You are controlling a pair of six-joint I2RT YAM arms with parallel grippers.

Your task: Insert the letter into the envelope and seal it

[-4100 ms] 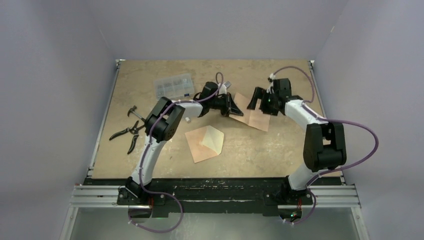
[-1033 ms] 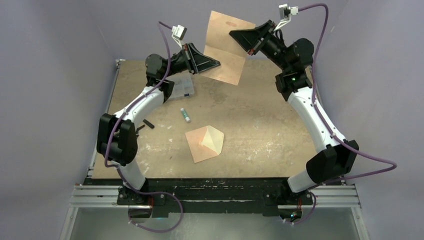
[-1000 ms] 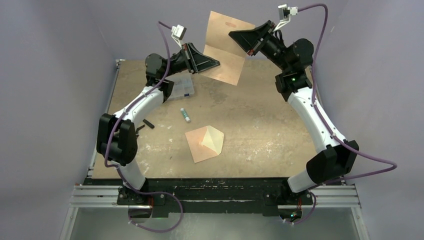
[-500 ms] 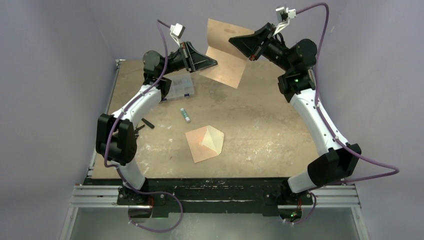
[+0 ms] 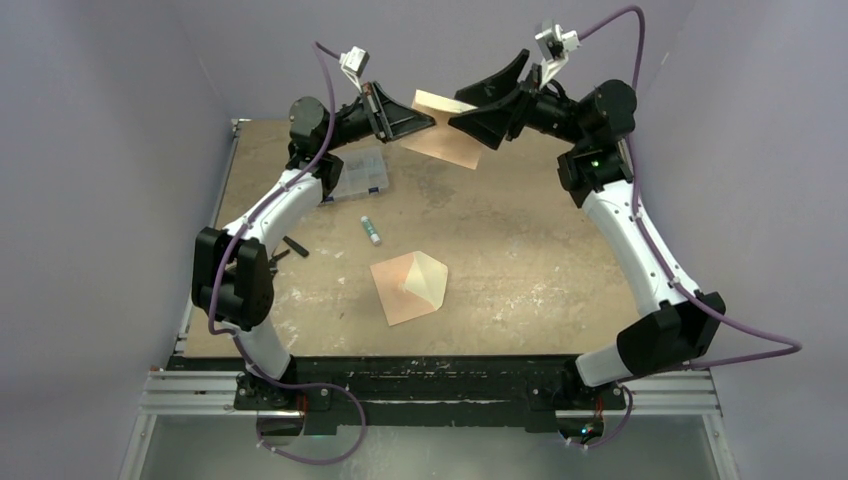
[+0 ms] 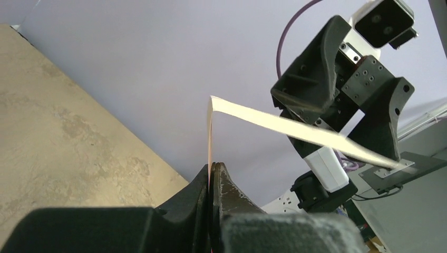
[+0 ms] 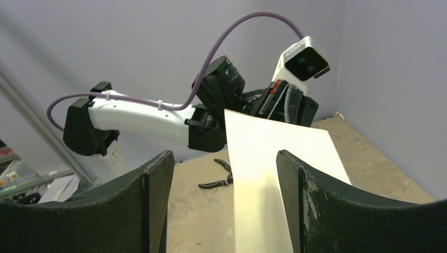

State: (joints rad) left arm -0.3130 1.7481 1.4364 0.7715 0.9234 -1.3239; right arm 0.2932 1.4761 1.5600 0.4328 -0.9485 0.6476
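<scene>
pinching the letter (image 5: 445,143) by one edge, the left tool (image 5: 430,123) holds it aloft above the far desk (image 5: 520,250), bent at a crease; the right tool (image 5: 482,108) straddles it, spread, probably to fold it. the envelope (image 5: 410,287) lies flap-open mid-desk.

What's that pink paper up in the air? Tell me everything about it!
The letter is a thin, salmon-pink paper sheet, bent sharply along a crease. It hangs in the air above the far end of the table. The left gripper pinches one edge tight. The other end pokes between the wide-open fingers of the right gripper.
</scene>
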